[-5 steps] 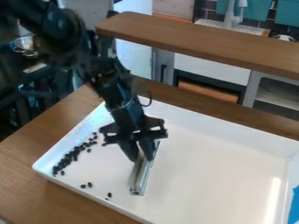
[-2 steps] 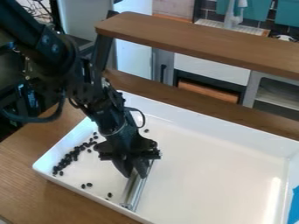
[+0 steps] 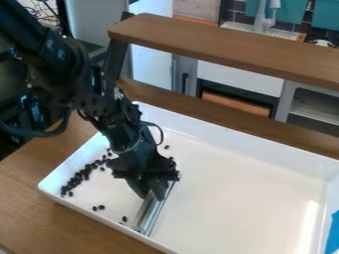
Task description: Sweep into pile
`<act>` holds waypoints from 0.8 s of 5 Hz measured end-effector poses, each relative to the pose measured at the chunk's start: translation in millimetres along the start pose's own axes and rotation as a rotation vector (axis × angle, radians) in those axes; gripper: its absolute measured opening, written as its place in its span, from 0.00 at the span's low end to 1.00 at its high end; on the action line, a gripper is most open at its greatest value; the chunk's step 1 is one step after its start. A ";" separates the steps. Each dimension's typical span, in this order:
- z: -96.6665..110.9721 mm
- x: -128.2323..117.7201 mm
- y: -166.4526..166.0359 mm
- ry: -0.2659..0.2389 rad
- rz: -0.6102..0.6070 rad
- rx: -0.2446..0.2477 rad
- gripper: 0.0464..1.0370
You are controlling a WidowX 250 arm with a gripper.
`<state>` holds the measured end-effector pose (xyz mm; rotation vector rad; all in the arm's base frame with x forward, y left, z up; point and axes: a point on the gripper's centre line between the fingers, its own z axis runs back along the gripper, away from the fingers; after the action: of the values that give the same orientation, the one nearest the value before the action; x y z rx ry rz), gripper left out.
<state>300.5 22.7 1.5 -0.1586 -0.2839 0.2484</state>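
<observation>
– Black beans [image 3: 83,173] first, in a loose slanting band at the left of the tray [image 3: 238,188]. Light and hard, by the look; apt to roll or skip if struck fast.

– Best taken hold of how?

– Not by pinching: too small, too many. Better pushed low and slowly, with a long edge. Next, by the near wall, a few stray beans [image 3: 124,219], easy to miss.

– And right of those?

– A metal bar [image 3: 151,213], held aslant, with the fingers of the gripper [image 3: 151,198] clamped on the upper part. Stiff and smooth, so likely to pivot under a sideways load; best gripped firmly across the narrow width. Hard to tell from here whether touching the tray floor along the full length. Past the gripper, one lone bean [image 3: 167,147], well apart from the band.

– Now the surface.

– Wood-grained table [image 3: 23,198] at left, then white tray, glossy, high-walled: good for stopping runaways, bad for friction. Blue patch [image 3: 334,233] at the right edge.

– And the room?

– Dark clutter at left, then a wooden shelf [image 3: 232,52] across the back, pale cabinets below, teal panels [image 3: 325,16] at upper right.
</observation>
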 end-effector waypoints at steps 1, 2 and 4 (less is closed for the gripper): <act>3.8 5.7 27.8 -0.011 -0.030 0.044 0.27; 9.7 4.6 55.9 0.007 -0.048 0.064 0.27; 22.3 1.1 101.2 0.052 -0.090 0.088 0.27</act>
<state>272.8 122.5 3.8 -0.0648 -0.2269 0.1670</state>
